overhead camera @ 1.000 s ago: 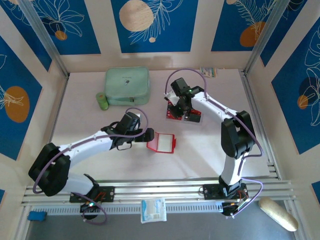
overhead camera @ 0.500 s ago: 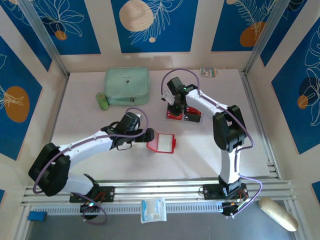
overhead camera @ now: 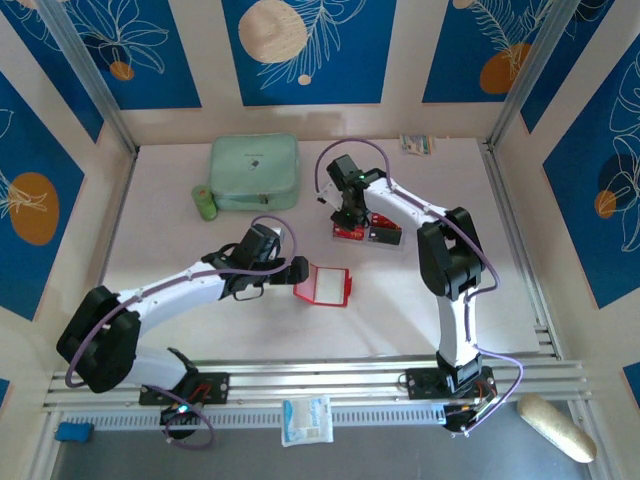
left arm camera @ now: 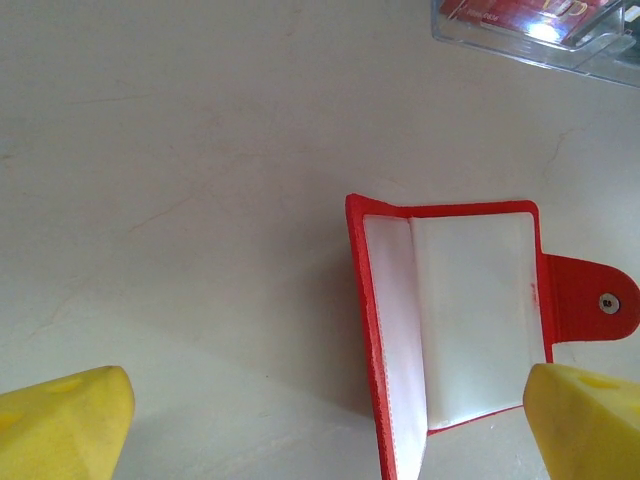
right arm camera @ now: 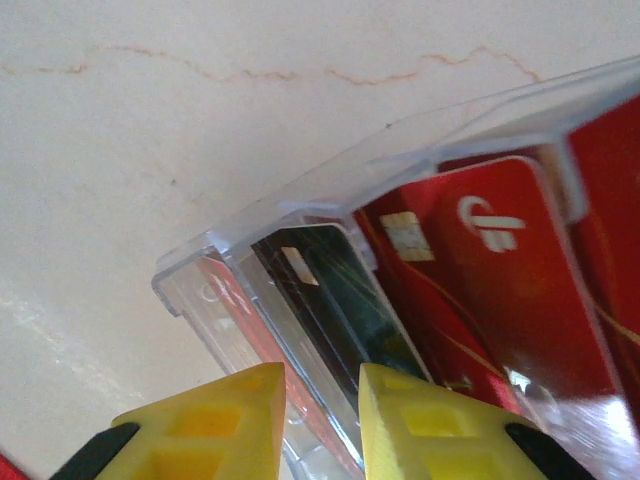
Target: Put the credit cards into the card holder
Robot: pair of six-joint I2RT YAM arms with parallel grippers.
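The card holder (overhead camera: 323, 285) lies open on the table, red with pale clear sleeves (left arm camera: 470, 320) and a snap tab. My left gripper (overhead camera: 300, 272) hovers at its left edge, open wide, its yellow fingertips (left arm camera: 60, 425) either side of the holder's spine. The credit cards (overhead camera: 372, 231), red and black (right arm camera: 340, 300), stand in a clear plastic case (right arm camera: 300, 215). My right gripper (overhead camera: 347, 214) is at that case's left end. Its jaws (right arm camera: 320, 425) stand narrowly apart astride a clear wall and a red card's edge (right arm camera: 235, 310); whether they press on it I cannot tell.
A mint-green zip case (overhead camera: 254, 172) sits at the back left with a small green roll (overhead camera: 205, 203) beside it. A small packet (overhead camera: 418, 144) lies by the back wall. A white packet (overhead camera: 306, 420) and a beige object (overhead camera: 555, 428) lie by the near rail.
My right gripper has shifted left and back to the left end of the card case, and its jaws have narrowed. The left arm and the card holder have not moved.
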